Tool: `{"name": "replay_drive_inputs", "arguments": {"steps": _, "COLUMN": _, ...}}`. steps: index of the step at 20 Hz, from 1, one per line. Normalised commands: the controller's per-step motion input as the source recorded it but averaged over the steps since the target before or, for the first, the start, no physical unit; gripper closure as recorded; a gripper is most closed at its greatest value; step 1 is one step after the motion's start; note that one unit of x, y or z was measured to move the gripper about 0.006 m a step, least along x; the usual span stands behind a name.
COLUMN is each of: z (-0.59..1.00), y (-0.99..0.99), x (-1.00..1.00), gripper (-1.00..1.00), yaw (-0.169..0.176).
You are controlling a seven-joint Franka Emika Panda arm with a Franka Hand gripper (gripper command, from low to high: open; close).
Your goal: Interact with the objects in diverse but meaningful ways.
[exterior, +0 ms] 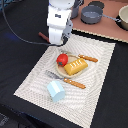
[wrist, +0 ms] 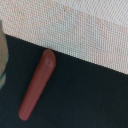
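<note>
So from my end, the arm point(exterior: 59, 20) is hanging over the far edge of the pale woven placemat point(exterior: 30, 82) on the black desk point(exterior: 17, 47). I can't tell how wide the pincer is: the exterior view has the arm body blocking it, and the wrist view doesn't show the fingers at all. The reddish-brown sausage stick point(wrist: 37, 84) is lying flat on the dark desk surface just off the placemat edge, angled, with one end close to the mat; in the exterior view it pokes out beside the arm toward that view's left. On the mat there's a small round plate point(exterior: 64, 74) with the red tomato point(exterior: 62, 59) and the yellow ridged bread block point(exterior: 76, 66) sitting on it, touching each other. A wooden-handled knife point(exterior: 86, 58) lies just behind the plate and a wooden-handled fork point(exterior: 66, 80) just in front of it. The pale blue carton point(exterior: 56, 91) is nearer the camera on the mat, tipped onto its side. Grey pots point(exterior: 92, 14) sit on a wooden board at the back.
</note>
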Motion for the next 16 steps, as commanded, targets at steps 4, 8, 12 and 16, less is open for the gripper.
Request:
{"name": "replay_drive_inputs", "arguments": {"steps": 4, "z": -0.23, "y": 0.13, "x": -0.51, "gripper": -1.00, "yaw": -0.068}}
{"name": "replay_drive_inputs", "arguments": {"steps": 8, "z": -0.25, "y": 0.14, "x": -0.51, "gripper": -1.00, "yaw": -0.069}}
{"name": "replay_drive_inputs", "arguments": {"steps": 12, "z": -0.26, "y": 0.15, "x": -0.54, "gripper": -1.00, "yaw": -0.065}}
{"name": "replay_drive_inputs", "arguments": {"steps": 16, "z": -0.27, "y": 0.17, "x": -0.57, "gripper": -1.00, "yaw": -0.059}}
